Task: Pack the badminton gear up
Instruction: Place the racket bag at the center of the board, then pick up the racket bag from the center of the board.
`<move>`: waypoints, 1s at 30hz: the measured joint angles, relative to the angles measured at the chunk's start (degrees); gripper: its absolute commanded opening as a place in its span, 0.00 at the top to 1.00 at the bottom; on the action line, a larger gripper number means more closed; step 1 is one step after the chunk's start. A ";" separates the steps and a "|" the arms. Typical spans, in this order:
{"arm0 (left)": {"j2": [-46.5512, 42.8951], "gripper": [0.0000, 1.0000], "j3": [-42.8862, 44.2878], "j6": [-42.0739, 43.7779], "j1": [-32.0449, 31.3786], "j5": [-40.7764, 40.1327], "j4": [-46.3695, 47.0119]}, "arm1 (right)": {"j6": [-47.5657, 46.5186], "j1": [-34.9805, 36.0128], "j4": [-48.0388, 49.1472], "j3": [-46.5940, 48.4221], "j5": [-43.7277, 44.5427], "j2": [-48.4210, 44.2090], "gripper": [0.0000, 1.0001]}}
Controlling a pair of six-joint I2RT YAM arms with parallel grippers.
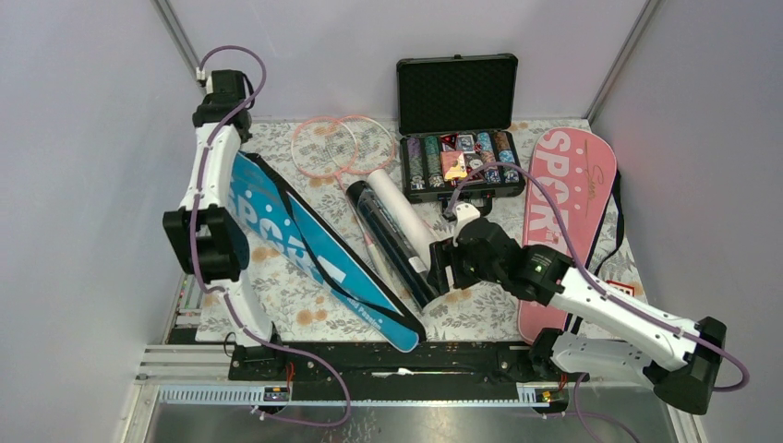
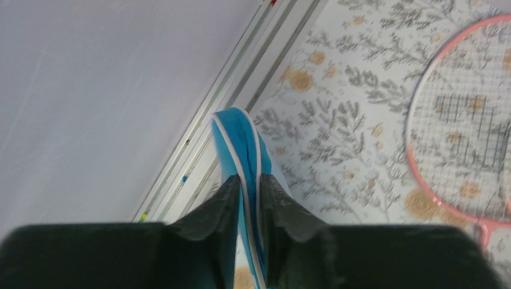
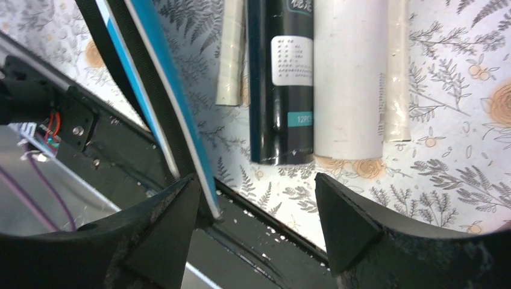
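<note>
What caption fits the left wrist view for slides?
Left gripper shut on the edge of the blue cover, pink racket head beside it on floral cloth.

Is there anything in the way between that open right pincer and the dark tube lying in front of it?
Nothing visible does: only flowered cloth lies between the right pincer and the end of the dark tube. The edge of the blue cover runs close by one fingertip, off to the side.
</note>
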 measured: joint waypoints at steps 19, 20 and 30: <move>-9.20 0.01 -3.04 -6.05 -3.43 3.67 6.36 | 2.21 -1.62 -5.64 9.18 11.50 8.63 0.25; -12.48 0.01 -5.35 -7.04 -4.07 5.66 6.27 | 2.12 -3.17 -6.36 10.38 12.44 9.75 0.26; -35.52 0.01 -29.83 -14.38 -13.09 24.13 6.91 | -0.87 -31.08 -6.14 12.72 14.34 24.44 0.36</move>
